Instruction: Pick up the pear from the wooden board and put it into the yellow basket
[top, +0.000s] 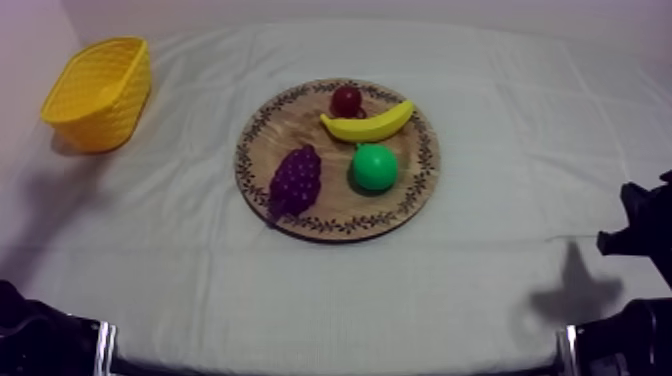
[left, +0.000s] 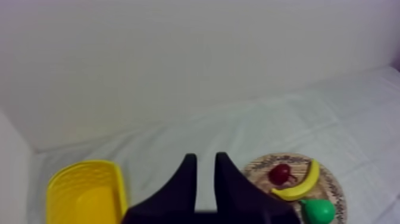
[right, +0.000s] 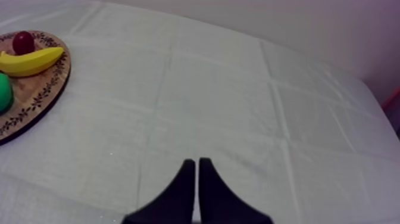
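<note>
The green toy pear (top: 375, 167) lies on the round wooden board (top: 338, 208), the yellow lattice basket (top: 98, 92) well apart; left gripper (left: 205, 162) slightly spread, right gripper (right: 196, 164) pressed together

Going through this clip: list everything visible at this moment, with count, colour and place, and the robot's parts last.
wooden board: one, brown with a patterned rim, middle of the table
pear: one, green, on the board, its right side in the top view
banana: one, yellow, on the board, between the pear and the small red fruit
small red fruit: one, dark red, on the board's far edge, touching the banana
bunch of grapes: one, purple, on the board's left side, apart from the pear
basket: one, yellow, far left of the table, nothing seen in it
cloth: one, grey-white, covering the table
left claw: one, black, open, outside the top view
right claw: one, black, shut on nothing, over bare cloth to the right of the board
</note>
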